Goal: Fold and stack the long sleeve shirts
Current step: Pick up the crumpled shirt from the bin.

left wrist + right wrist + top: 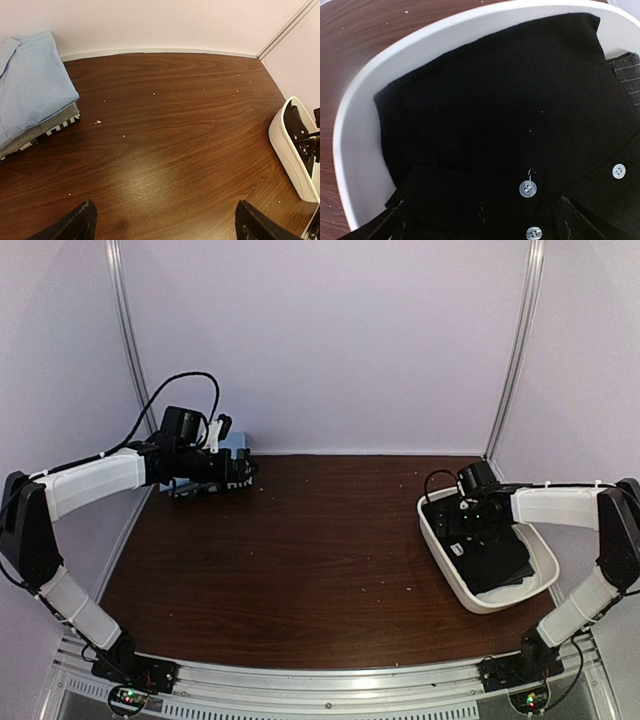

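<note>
Operator: How far along am I?

Spotter: Barely begun, by my reading. Your black shirt [495,110] lies bunched in the white tub [350,150] at the right edge of the surface [165,135]. A pinstriped shirt [627,70] peeks out from under it at one side. Neither one is spread out on the surface or folded, so all the folding and stacking is left for both.

Operator: And the pile on the left?

Spotter: That folded pile [30,95] sits in the far left corner, with light blue cloth on top. I cannot tell whether it counts toward your stack.

Operator: What are my hands doing?

Spotter: Your right fingers [385,225] are spread wide just over the black shirt and grip nothing. Your left fingers [75,227] are also wide apart and empty, near the pile.

Operator: Which way does the shirt lie?

Spotter: Its long axis follows the tub's length, slanting from the far end toward the near right. The white buttons show at the part under your right fingers. I see no collar, so I cannot tell you which end is the top.
</note>
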Robot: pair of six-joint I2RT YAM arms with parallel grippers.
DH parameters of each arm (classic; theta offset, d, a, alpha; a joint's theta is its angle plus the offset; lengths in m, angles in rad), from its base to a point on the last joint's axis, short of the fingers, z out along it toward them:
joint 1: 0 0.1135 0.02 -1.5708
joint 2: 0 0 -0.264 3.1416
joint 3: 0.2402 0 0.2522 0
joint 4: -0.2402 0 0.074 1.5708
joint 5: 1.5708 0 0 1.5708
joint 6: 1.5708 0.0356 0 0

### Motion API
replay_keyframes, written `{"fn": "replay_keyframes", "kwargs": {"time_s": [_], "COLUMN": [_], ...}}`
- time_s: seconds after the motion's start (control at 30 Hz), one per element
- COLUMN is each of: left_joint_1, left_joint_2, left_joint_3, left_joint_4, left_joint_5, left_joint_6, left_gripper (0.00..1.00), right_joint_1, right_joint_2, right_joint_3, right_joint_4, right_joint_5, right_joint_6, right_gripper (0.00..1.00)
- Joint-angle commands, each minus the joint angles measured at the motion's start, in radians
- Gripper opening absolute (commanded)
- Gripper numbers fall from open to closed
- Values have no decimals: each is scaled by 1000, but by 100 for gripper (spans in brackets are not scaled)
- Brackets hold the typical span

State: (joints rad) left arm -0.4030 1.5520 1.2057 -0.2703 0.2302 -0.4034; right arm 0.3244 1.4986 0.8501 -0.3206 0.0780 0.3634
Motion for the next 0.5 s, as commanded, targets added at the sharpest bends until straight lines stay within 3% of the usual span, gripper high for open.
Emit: {"fn": "replay_keyframes", "kwargs": {"time_s": [0.0, 0.2, 0.47], "left_joint_1": [-2, -3, -2], "left_joint_2": [-35, -44, -46], "left_joint_3": [-9, -21, 0], "left_joint_4": [23, 24, 17], "left_joint_5": [21, 13, 4], "left_joint_6": [-11, -17, -18], "left_gripper": [98, 98, 98], "right_joint_1": [6, 4, 4], "right_joint_2": [57, 125, 67], "right_joint_3": [-8, -13, 13], "right_joint_4": [39, 56, 35], "right_joint_5": [62, 56, 60], "right_joint_6": [33, 49, 56], "right_gripper": [99, 87, 53]}}
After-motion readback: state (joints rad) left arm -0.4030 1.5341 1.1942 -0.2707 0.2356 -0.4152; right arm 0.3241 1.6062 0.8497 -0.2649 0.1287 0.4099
